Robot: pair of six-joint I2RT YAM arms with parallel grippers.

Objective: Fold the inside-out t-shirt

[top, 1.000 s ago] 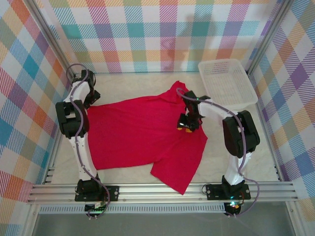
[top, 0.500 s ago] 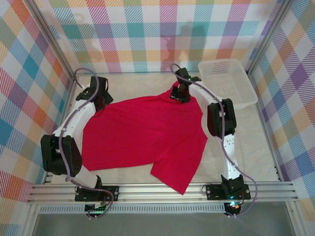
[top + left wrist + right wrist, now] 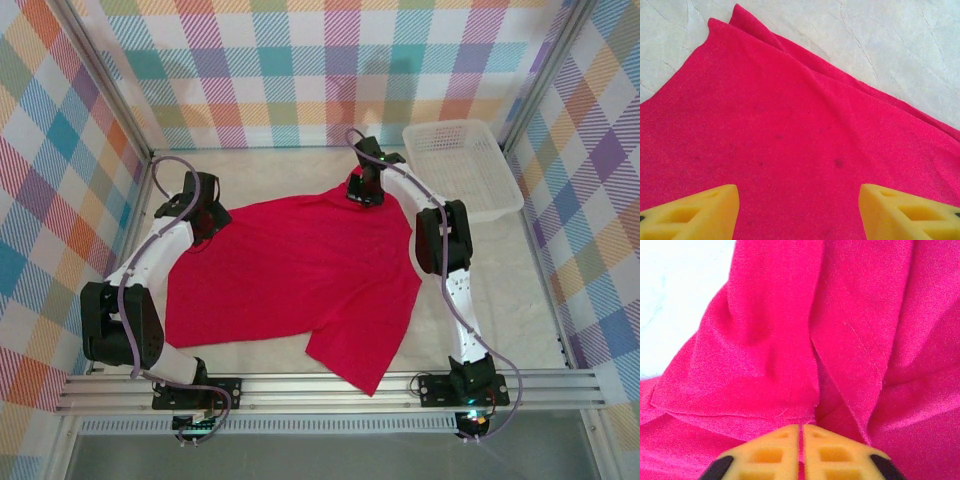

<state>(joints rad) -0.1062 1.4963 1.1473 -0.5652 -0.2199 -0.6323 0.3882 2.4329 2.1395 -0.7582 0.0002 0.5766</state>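
Evidently reached the grasping step. Found inside-out t-shirt (image 3: 290,270) spread across the middle of the table (image 3: 520,290). Pinched its far edge with right gripper (image 3: 801,430) closed; held left gripper (image 3: 799,215) wide above far-left corner. Probably needed left closure before lifting.

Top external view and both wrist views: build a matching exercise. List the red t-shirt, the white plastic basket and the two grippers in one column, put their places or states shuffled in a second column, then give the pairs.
1. red fabric t-shirt
2. white plastic mesh basket
3. left gripper
4. right gripper

A. jaws shut, pinching the t-shirt's far edge
B. far right corner of the table
C. jaws open over a t-shirt corner
D. spread across the middle of the table

Pairs: 1-D, 2-B, 3-C, 4-A
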